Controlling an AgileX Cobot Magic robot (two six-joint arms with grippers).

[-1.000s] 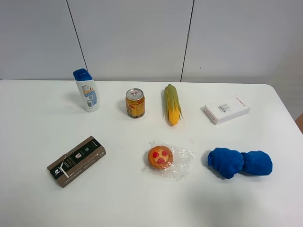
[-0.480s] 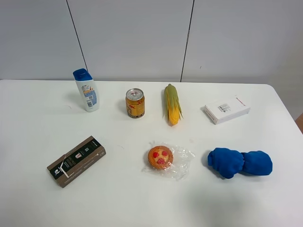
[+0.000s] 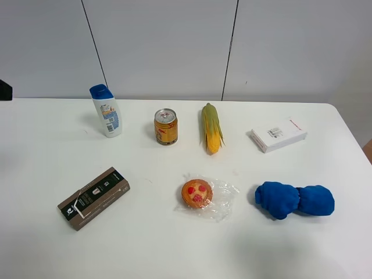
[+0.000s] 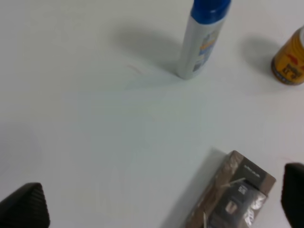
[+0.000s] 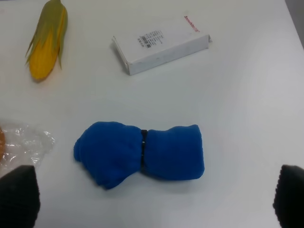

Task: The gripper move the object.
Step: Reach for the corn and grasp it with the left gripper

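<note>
The ear of corn (image 3: 211, 128) lies on the white table (image 3: 174, 244) at the back middle, yellow kernel end toward the front, green husk toward the wall. It also shows in the right wrist view (image 5: 47, 40). My left gripper (image 4: 159, 202) is open, its dark fingertips (image 4: 23, 206) wide apart above the table's left side, far from the corn. A dark part of the left arm (image 3: 3, 90) shows at the left edge of the exterior view. My right gripper (image 5: 154, 197) is open and empty, hovering above the right side.
An orange-gold can (image 3: 165, 127) stands left of the corn, a white bottle with a blue cap (image 3: 106, 110) further left. A brown box (image 3: 93, 197) lies front left, a wrapped pastry (image 3: 197, 193) in the middle, a blue cloth bundle (image 3: 293, 200) front right, a white box (image 3: 279, 135) back right.
A dark part of the left arm has come into the exterior view at its left edge. Nothing on the table has moved.
</note>
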